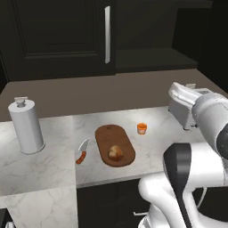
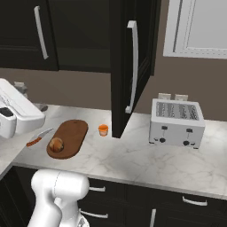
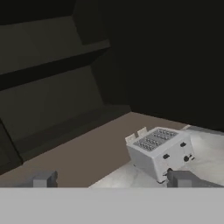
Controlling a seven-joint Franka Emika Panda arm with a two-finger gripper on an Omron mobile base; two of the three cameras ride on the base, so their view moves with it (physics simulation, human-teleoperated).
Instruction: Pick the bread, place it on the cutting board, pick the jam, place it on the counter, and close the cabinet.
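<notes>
You have the bread (image 1: 115,152) on the cutting board (image 1: 107,136) near the counter (image 2: 146,162) front edge, jam (image 1: 142,128) beside it, cabinet (image 2: 131,66) door open; gripper (image 3: 111,179) fingers apart, holding nothing

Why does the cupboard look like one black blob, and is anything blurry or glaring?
Left base view: the black wall cabinet swallows detail; its silver bar handle shows the brightest streak. Right base view: even light, faint shadows on the veined marble counter. Hand view: dim shelves, slightly soft white toaster.
</notes>
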